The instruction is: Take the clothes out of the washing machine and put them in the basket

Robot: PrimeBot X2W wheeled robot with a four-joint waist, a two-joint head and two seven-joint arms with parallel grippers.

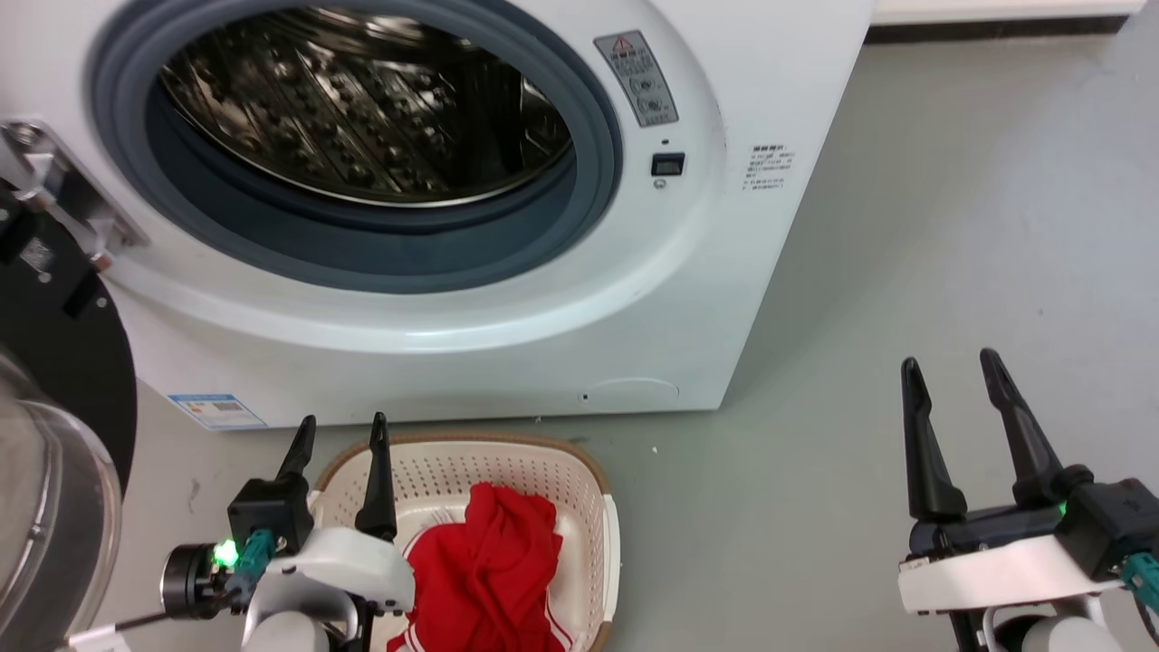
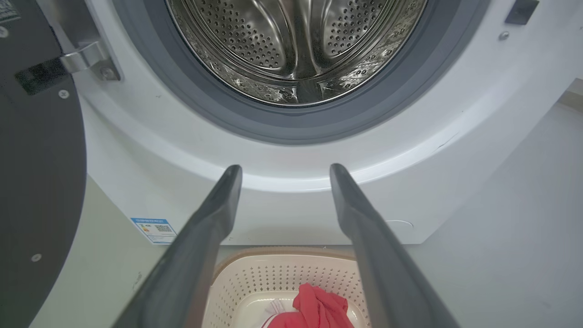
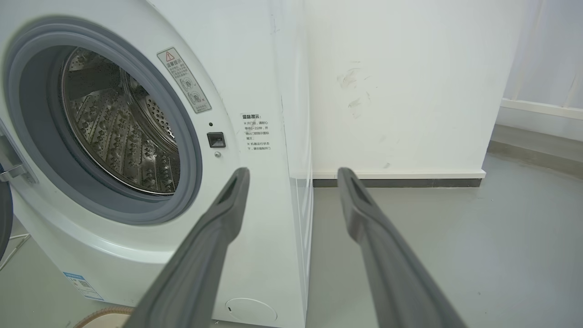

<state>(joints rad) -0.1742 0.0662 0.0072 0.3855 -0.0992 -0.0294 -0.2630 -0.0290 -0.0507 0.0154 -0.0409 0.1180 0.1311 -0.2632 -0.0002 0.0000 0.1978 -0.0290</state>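
Washing machine (image 1: 507, 335): white front-loader, door (image 1: 54, 362) swung open to the robot's left; perforated steel drum (image 1: 362, 109) in plain sight. Basket (image 1: 507, 462): cream, on the grey floor (image 1: 951, 226) just in front of the washer; clothes (image 1: 498, 552), a red heap with white trim, lie inside it. Left gripper (image 1: 343, 420): over the basket's left edge, fingers spread apart. Right gripper (image 1: 948, 359): over the floor, well right of the basket, fingers likewise spread.
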